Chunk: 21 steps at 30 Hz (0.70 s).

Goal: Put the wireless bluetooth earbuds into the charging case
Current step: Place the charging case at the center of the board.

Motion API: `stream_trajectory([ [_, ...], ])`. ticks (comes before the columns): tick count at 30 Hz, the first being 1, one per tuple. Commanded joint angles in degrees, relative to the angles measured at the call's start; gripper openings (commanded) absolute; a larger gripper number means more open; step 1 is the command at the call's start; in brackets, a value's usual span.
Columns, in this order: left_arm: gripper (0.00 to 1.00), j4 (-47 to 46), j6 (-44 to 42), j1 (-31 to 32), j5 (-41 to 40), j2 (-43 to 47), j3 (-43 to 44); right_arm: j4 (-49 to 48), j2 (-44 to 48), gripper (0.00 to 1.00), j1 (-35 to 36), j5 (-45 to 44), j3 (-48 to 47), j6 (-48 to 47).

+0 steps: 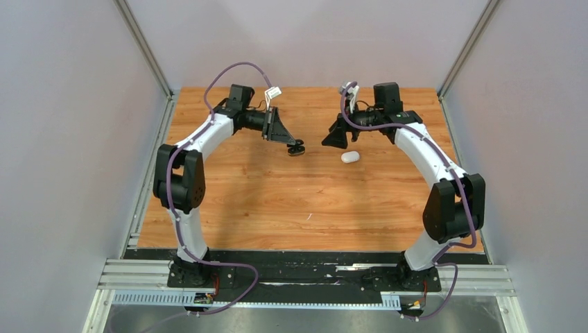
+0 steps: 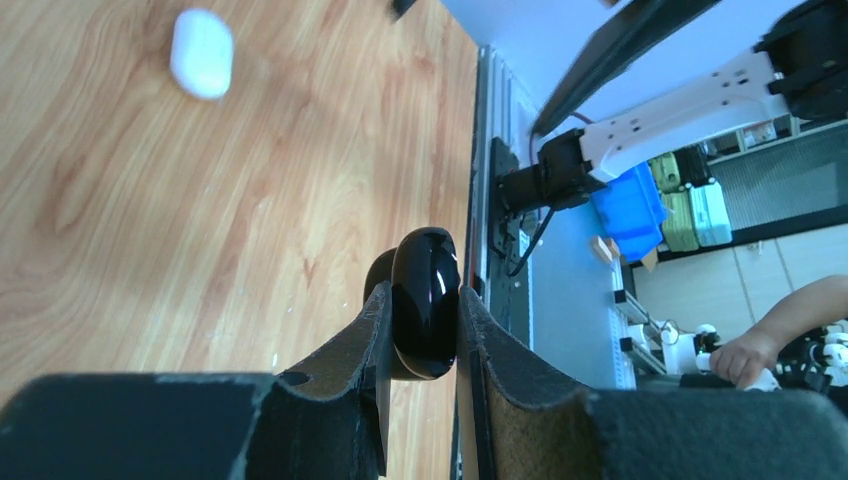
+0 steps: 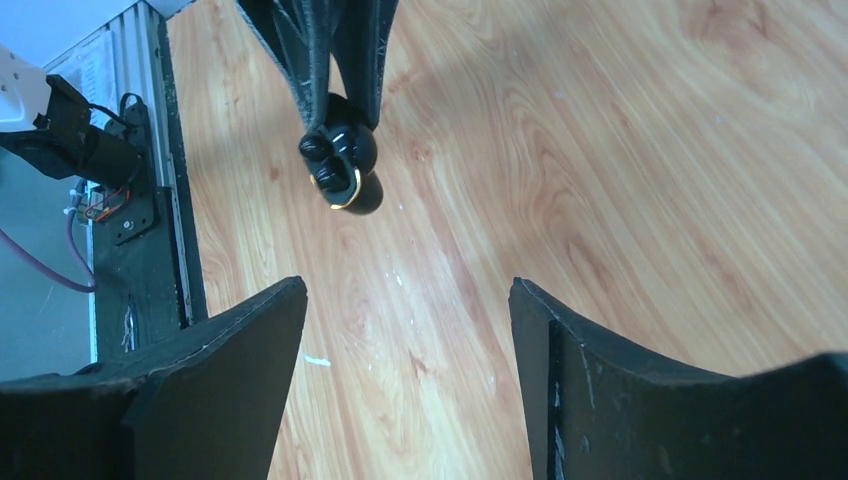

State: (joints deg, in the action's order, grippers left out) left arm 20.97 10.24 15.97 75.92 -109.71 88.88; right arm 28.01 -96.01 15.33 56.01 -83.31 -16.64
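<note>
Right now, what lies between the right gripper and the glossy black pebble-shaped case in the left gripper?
Nothing but bare wood-grain tabletop, clearest in the right wrist view between the right gripper and glossy black case.

No readable text, label, brand or number shows in any view.

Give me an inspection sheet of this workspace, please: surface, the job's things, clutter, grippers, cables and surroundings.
Surface: wooden table, wood-grain top.
Job's things: black case clamped in a gripper; white case lying on the table; no loose earbuds seen.
Clutter: small white fleck near the table's middle.
Grippers: left gripper shut on the black case; right gripper open, holding nothing.
Cables: purple cables run along both arms, looped at the bases.
Surroundings: grey enclosure walls; blue bin and a person's hand beyond the table.
</note>
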Motion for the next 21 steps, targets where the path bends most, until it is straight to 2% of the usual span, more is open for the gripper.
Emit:
stream_trajectory([
  [1,0.0,9.3,-8.5,-0.2,-1.5,-5.2,-0.7,1.2,4.3,0.74,-1.2,0.5,3.6,-2.2],
  [6,0.0,16.8,-16.0,-0.2,-1.9,-12.6,2.4,1.6,4.7,0.74,-1.2,-0.5,5.1,-2.8],
  [11,0.0,34.3,-26.5,-0.3,-0.3,-23.9,10.0,2.1,4.1,0.75,-1.3,-0.7,4.7,-3.0],
  [14,0.0,41.5,-33.2,-0.3,-1.1,-27.8,14.6,2.7,3.8,0.75,-1.2,-1.2,4.1,-3.7],
  [16,0.0,40.9,-33.6,-0.3,-3.6,-27.9,13.8,2.8,3.6,0.75,-1.2,-1.5,4.0,-3.9],
  [21,0.0,27.3,-28.6,-0.3,-12.9,-23.4,5.8,3.0,3.6,0.75,-1.2,-1.8,4.0,-4.2],
])
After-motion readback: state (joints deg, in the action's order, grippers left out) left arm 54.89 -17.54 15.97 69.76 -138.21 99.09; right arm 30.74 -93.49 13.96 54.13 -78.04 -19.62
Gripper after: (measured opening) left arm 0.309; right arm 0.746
